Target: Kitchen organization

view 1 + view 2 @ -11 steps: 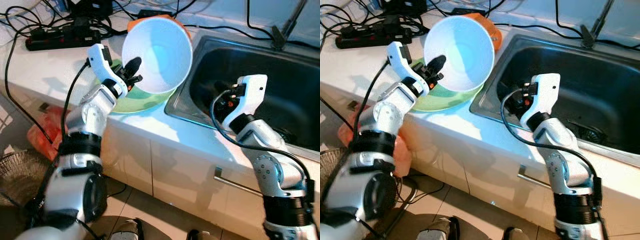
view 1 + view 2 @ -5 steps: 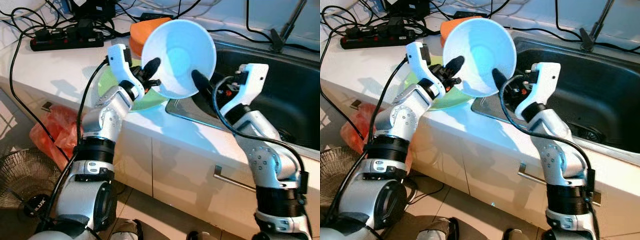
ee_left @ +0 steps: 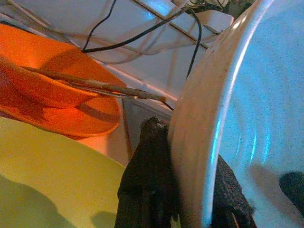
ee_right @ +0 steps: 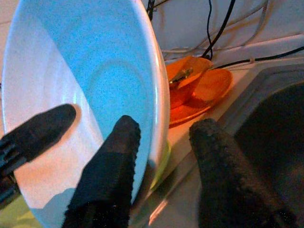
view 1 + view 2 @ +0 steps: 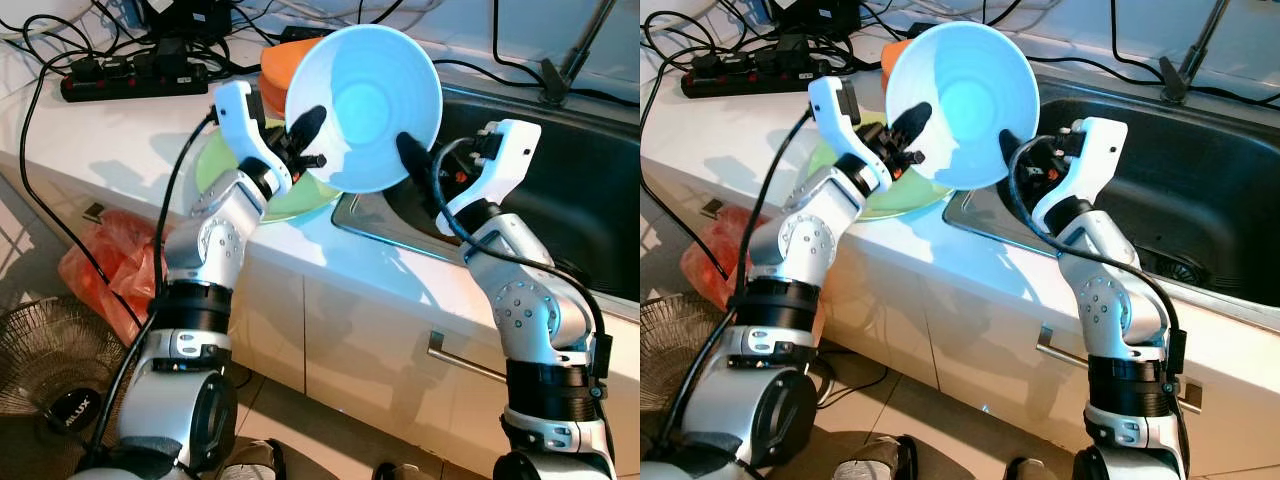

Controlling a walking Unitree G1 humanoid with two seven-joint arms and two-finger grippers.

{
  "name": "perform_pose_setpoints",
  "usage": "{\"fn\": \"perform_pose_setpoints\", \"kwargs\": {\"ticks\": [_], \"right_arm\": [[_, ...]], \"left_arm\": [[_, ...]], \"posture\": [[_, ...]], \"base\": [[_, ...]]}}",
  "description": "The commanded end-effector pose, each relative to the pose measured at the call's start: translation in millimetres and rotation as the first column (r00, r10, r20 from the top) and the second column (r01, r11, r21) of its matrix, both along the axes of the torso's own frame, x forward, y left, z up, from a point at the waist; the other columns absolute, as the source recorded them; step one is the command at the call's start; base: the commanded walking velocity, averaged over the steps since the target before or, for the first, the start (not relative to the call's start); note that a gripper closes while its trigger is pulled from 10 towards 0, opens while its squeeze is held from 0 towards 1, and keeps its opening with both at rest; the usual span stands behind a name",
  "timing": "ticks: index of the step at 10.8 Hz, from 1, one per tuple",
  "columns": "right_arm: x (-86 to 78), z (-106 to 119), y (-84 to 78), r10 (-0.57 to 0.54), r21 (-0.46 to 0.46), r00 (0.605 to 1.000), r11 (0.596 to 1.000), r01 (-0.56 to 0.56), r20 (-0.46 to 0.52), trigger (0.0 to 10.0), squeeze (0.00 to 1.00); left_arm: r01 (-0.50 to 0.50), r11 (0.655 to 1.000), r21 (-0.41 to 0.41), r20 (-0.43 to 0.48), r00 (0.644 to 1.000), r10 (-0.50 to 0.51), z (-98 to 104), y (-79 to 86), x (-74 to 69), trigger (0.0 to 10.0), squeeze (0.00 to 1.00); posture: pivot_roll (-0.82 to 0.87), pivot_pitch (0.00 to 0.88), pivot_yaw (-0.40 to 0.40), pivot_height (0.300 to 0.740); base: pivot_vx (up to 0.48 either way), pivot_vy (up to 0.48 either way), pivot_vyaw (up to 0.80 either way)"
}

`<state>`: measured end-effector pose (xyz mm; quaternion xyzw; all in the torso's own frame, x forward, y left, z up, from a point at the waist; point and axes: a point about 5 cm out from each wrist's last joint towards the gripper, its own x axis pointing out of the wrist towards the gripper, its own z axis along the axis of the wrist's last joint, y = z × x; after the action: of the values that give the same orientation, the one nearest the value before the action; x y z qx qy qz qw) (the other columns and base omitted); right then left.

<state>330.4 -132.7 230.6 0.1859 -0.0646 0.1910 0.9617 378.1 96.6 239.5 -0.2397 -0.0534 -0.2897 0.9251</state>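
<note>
Countertop (image 5: 90, 140) beside sink (image 5: 560, 190); left tool (image 5: 305, 140) pinches bowl (image 5: 365, 105), right tool (image 4: 164, 175) spread.

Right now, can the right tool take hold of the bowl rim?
Probably yes. The right tool is open and already straddles the bowl rim, one finger inside and one outside. Nothing lies between; the left tool grips the opposite rim.

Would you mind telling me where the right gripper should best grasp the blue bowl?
On the rim facing the sink. The blue bowl is tilted up, its opposite rim pinched by the left gripper, so the right gripper, open, can straddle the thin free edge.
</note>
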Motion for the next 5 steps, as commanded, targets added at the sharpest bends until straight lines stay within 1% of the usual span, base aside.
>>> {"fn": "perform_pose_setpoints", "kwargs": {"ticks": [1,3,5], "right_arm": [[3.8,7.0,-2.2,-0.031,0.021,0.999,0.999,0.032,-0.020,0.0,0.00],[6.9,14.9,-3.3,-0.063,0.009,0.997,0.998,0.063,-0.039,0.0,0.00],[7.4,18.0,-4.7,-0.070,0.026,0.996,0.997,0.072,-0.052,0.0,0.00]], "left_arm": [[0.030,1.000,-0.010,0.061,0.998,-0.029,10.8,-3.8,-4.2,0.0,0.00],[0.035,0.999,-0.007,0.064,0.997,-0.035,10.2,-4.2,-4.8,0.0,0.00],[0.056,0.998,-0.009,0.065,0.996,-0.055,9.6,-6.2,-5.8,0.0,0.00]], "posture": [[0.06,0.074,0.016,0.740],[0.06,0.074,0.016,0.740],[0.06,0.074,0.016,0.740]], "base": [[0.000,0.000,0.00],[0.000,0.000,0.00],[0.000,0.000,0.00]]}}
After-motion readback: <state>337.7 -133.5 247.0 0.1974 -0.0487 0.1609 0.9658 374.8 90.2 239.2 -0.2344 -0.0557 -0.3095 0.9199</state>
